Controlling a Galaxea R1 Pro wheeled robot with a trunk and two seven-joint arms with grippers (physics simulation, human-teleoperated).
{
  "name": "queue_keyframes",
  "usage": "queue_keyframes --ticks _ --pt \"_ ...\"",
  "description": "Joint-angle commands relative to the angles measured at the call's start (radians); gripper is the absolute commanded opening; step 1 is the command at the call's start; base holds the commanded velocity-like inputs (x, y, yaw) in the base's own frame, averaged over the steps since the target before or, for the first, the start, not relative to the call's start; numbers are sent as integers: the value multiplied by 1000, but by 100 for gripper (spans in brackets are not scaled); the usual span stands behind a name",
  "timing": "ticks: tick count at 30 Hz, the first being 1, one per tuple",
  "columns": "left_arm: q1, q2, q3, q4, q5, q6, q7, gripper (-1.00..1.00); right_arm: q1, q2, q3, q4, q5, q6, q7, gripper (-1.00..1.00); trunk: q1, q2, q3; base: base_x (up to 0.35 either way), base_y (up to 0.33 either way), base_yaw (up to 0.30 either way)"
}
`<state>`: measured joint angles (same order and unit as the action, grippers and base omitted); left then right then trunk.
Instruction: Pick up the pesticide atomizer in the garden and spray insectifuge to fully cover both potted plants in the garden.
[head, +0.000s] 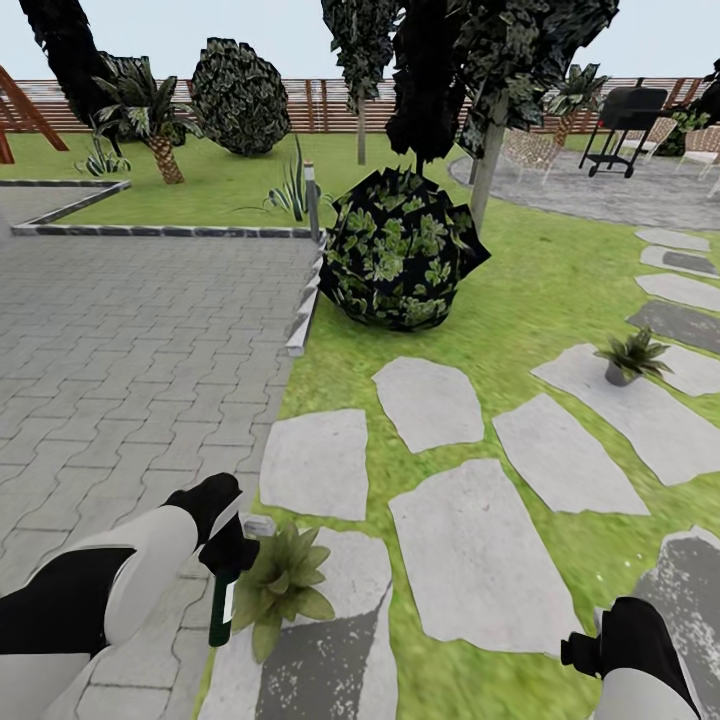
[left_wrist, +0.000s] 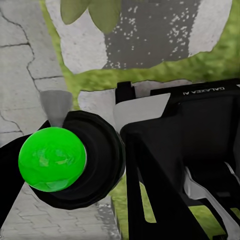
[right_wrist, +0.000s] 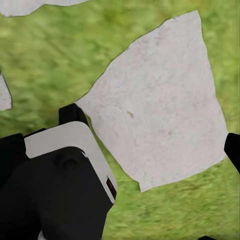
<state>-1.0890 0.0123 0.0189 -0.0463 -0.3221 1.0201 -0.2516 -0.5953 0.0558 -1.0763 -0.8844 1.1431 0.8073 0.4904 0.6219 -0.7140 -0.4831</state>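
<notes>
Lawn (head: 560, 270) with stones (head: 470, 560): left gripper (head: 228, 550) pinches the atomizer (head: 221, 605) at 7 o'clock, beside a plant (head: 285, 580). Second plant (head: 630, 357) at 3. Right gripper (right_wrist: 150, 145) spread.

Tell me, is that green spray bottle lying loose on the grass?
No, the left pincer holds the pesticide atomizer off the ground, hanging beside the near potted plant on its stepping stone.
</notes>
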Motion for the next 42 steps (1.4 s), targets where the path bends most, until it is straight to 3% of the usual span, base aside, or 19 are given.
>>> queue_keyframes --ticks 1,21,27,37,42 --pt "0 0 2 -1 -11 4 -9 -100 -1 1 -4 -2 10 0 10 100 1 -1 -1 250 -34 0" --pt "1 1 1 -3 -11 3 -9 -100 -1 1 -5 -1 10 -2 10 100 1 -1 -13 59 -6 0" --pt "51 1 -2 -4 -14 1 -9 -100 -1 1 -5 0 10 -2 10 100 1 -1 -18 0 0 0" --pt "57 2 0 -4 -13 0 -9 -100 -1 1 -5 1 10 -2 10 100 1 -1 -18 0 0 0" --pt "57 2 0 -4 -12 0 -9 -100 -1 1 -5 1 10 -2 10 100 12 -22 -27 0 0 0"
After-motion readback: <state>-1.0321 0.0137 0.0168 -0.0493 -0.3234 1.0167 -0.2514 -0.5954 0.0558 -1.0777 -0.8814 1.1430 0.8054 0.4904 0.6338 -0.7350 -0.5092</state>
